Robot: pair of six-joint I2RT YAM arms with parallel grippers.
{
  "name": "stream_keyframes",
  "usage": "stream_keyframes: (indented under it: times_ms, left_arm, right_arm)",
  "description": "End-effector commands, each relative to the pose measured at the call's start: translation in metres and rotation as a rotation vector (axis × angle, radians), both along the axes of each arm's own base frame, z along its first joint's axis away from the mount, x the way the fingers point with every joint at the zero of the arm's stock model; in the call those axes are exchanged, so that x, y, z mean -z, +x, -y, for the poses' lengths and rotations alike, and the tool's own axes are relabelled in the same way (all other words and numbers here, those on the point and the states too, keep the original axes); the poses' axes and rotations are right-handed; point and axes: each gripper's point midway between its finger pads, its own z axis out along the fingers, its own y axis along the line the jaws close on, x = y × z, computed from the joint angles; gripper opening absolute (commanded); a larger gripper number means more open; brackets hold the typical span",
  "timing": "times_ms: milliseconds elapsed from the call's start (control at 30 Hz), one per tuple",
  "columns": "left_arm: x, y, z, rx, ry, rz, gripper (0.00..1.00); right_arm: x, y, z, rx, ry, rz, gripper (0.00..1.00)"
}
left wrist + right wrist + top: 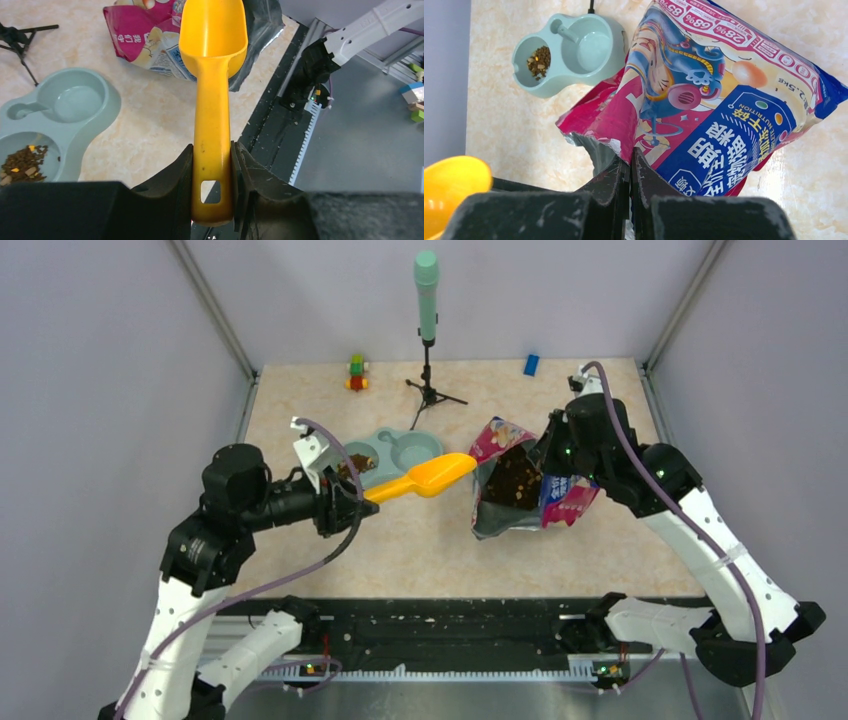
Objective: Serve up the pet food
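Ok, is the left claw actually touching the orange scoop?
Touching. The left wrist view shows the left claw clamped on the handle of the scoop, a finger pressed against each side with no gap.

We identify one beige, marbled surface [420, 550]. Left of its centre lies a pale green two-compartment bowl [408, 452]. Right of centre, apart from the bowl, lies a glossy food bag [565, 502]. A black tripod stand [430, 392] stands near the middle of the far edge. Stacked toy blocks [356, 371] sit toward the far left corner, and a blue block [531, 364] toward the far right corner.
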Motion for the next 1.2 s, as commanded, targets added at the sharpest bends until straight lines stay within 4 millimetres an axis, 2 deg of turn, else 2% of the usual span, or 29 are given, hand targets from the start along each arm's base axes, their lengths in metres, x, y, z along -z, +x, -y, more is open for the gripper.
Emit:
stream_keyframes:
  times_ms: [0, 167, 367, 467, 700, 867, 1000, 1167]
  left_arm:
    - [-0.015, -0.009, 0.010, 0.068, -0.046, -0.017, 0.00]
    - [-0.019, -0.014, 0.021, 0.082, -0.081, -0.073, 0.00]
    - [-0.010, -0.027, 0.062, 0.200, -0.057, -0.080, 0.00]
    - [-0.001, -0.014, 0.078, 0.162, -0.031, -0.087, 0.00]
    - [0.020, 0.035, 0.091, -0.034, 0.012, -0.094, 0.00]
    - [0.032, 0.044, 0.108, -0.056, -0.015, -0.145, 0.00]
    - [0.034, 0.043, 0.135, -0.035, -0.034, -0.176, 0.00]
    - [0.044, 0.061, 0.154, -0.140, -0.026, -0.243, 0.00]
  right_arm:
    - [-0.045, 0.011, -0.008, 0.007, 0.093, 0.122, 0.00]
    - [-0.048, 0.012, -0.007, 0.019, 0.105, 0.135, 0.00]
    - [-0.047, 0.015, -0.012, 0.013, 0.115, 0.126, 0.00]
    - [-0.049, 0.016, -0.012, 0.017, 0.114, 0.128, 0.00]
    - [-0.052, 0.015, -0.007, 0.030, 0.100, 0.134, 0.00]
    - [-0.051, 0.014, -0.004, 0.035, 0.088, 0.133, 0.00]
    - [-0.049, 0.015, -0.005, 0.031, 0.087, 0.131, 0.00]
    - [-0.047, 0.017, -0.009, 0.029, 0.101, 0.131, 0.00]
